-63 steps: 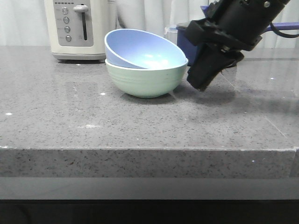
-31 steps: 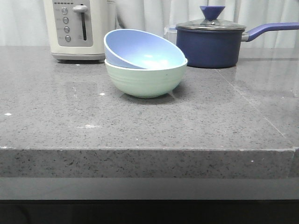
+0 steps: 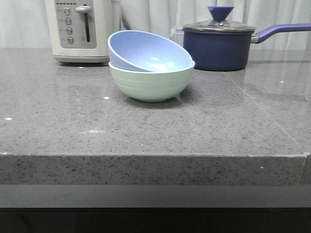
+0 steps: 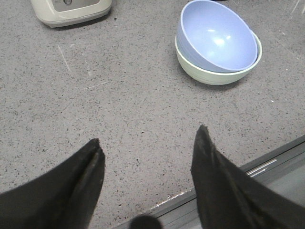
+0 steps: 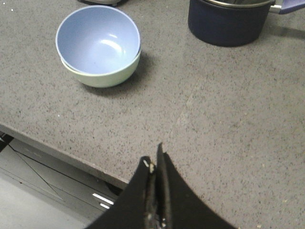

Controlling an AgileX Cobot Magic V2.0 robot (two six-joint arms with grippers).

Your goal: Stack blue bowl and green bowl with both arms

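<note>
blue bowl sits tilted in green bowl; left fingers spread wide, right fingers seemingly pressed together, both empty

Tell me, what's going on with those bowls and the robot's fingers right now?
Left gripper open, empty. Right gripper shut, empty. Blue bowl sits tilted inside green bowl. Nothing in the way.

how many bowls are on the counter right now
2. The blue bowl sits tilted inside the green bowl, stacked mid-counter between the toaster and the saucepan. None appear hidden.
</note>
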